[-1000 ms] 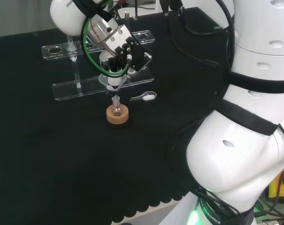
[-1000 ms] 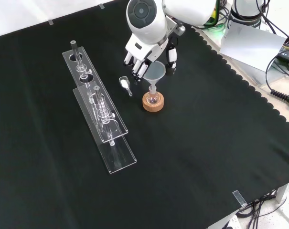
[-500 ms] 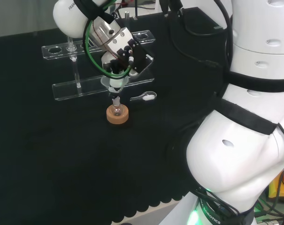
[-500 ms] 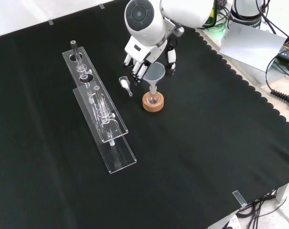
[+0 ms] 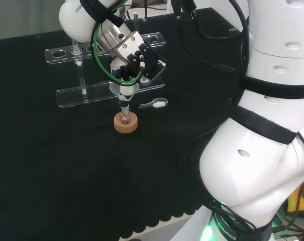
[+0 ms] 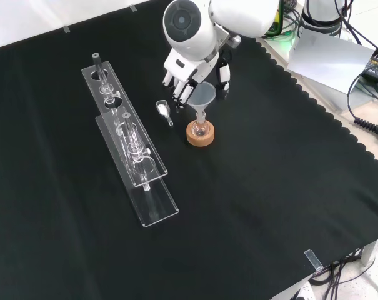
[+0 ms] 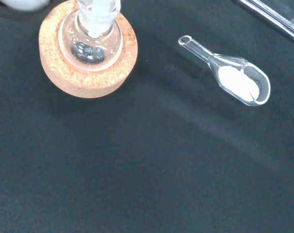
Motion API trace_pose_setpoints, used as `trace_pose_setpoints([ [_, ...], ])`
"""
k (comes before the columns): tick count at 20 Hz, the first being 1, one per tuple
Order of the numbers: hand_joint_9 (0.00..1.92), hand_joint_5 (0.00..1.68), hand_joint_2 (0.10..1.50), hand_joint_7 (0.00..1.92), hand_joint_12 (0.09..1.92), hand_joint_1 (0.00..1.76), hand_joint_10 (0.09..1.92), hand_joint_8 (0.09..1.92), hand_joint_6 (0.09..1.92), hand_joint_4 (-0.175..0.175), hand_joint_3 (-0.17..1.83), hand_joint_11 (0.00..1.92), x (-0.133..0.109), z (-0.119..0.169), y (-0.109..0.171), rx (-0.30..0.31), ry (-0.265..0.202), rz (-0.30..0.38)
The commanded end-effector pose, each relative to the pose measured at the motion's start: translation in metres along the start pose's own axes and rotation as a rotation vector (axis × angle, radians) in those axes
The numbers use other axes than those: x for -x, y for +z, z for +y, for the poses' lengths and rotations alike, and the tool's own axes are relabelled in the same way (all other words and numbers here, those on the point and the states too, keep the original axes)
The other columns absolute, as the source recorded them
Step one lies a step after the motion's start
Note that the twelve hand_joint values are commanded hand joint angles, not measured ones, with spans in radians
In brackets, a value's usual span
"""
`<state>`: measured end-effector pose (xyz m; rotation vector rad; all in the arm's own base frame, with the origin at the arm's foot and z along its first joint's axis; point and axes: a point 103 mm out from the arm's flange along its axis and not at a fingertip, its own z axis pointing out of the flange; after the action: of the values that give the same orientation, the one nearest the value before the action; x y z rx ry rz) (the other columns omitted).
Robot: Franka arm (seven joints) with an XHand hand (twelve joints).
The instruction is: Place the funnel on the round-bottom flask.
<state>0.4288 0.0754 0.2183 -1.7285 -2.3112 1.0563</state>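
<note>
In the front view the funnel (image 6: 203, 99) sits in the flask (image 6: 200, 128) on its cork ring (image 6: 200, 136), scoop (image 6: 163, 110) to their left.

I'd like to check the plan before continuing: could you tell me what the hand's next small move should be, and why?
Probably ease straight down a little, then let go. In the front view the funnel stands upright with its stem at the neck of the round-bottom flask, which sits in its cork ring. The hand is at the funnel's rim; whether the funnel is fully seated is unclear.
</note>
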Motion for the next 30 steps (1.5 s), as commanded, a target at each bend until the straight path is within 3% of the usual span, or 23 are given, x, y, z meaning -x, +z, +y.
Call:
trace_pose_setpoints([
  [1,0.79,0.26,0.67,0.35,1.31,0.72,0.65,0.74,0.10,-0.026,0.59,0.43,0.006,0.000,0.002,-0.013,-0.009,-0.002],
  [6,0.68,0.03,0.65,0.13,1.33,0.63,0.66,0.69,0.09,-0.014,0.51,0.37,0.004,-0.004,0.004,-0.058,-0.007,0.014],
  [12,0.64,0.00,0.65,0.05,1.34,0.59,0.65,0.66,0.09,-0.007,0.46,0.34,0.006,-0.015,0.005,-0.036,-0.016,0.020],
  [17,0.64,0.00,0.66,0.05,1.34,0.58,0.65,0.66,0.09,-0.006,0.45,0.33,0.007,-0.031,-0.003,0.018,-0.010,0.019],
  [24,0.61,0.08,0.68,0.17,1.35,0.59,0.65,0.68,0.09,-0.008,0.43,0.35,0.018,-0.065,-0.019,0.172,0.018,0.020],
  [30,0.66,0.20,0.71,0.27,1.34,0.65,0.64,0.67,0.09,-0.015,0.43,0.39,0.038,-0.084,-0.019,0.223,0.057,0.069],
])
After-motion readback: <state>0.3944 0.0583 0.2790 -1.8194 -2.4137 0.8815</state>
